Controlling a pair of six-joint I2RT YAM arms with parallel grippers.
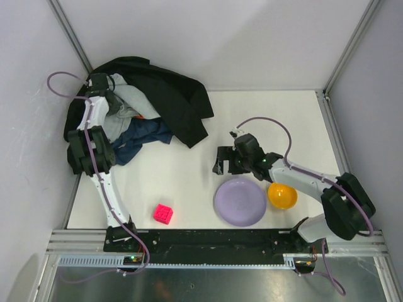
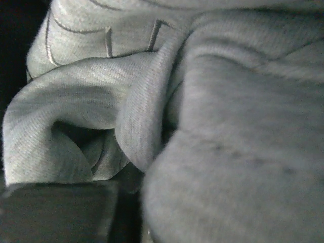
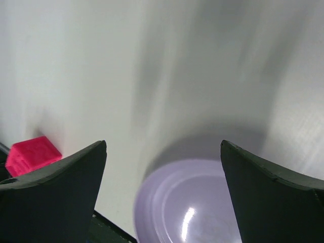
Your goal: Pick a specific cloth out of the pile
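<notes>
Across the white worktop [image 1: 189,182], the large black soft garment [image 1: 170,94] makes up most of the heaped pile of garments [image 1: 135,107]. Against its near-left edge lies the light grey cloth [image 1: 126,104]. Just nearer again, reaching out from the black garment's near side, lies the dark navy blue cloth [image 1: 143,134], the piece wanted. A sliver of orange fabric [image 1: 140,117] shows between grey and navy.

The left claw [image 1: 104,83] sits at the black garment's left side, pressed into the grey folds. Its wrist view shows only grey fabric and one dark finger [image 2: 55,212], so I cannot tell whether it is spread or pinching.

To do this step well, it should probably leave the grey, go to the navy's free edge on the side away from the black garment, and pinch a single layer. It can then lift slowly so grey and orange slide off.

The right claw [image 3: 163,147], spread wide and holding nothing, hovers just beyond the far edge of a lilac round plate [image 3: 187,202].
</notes>
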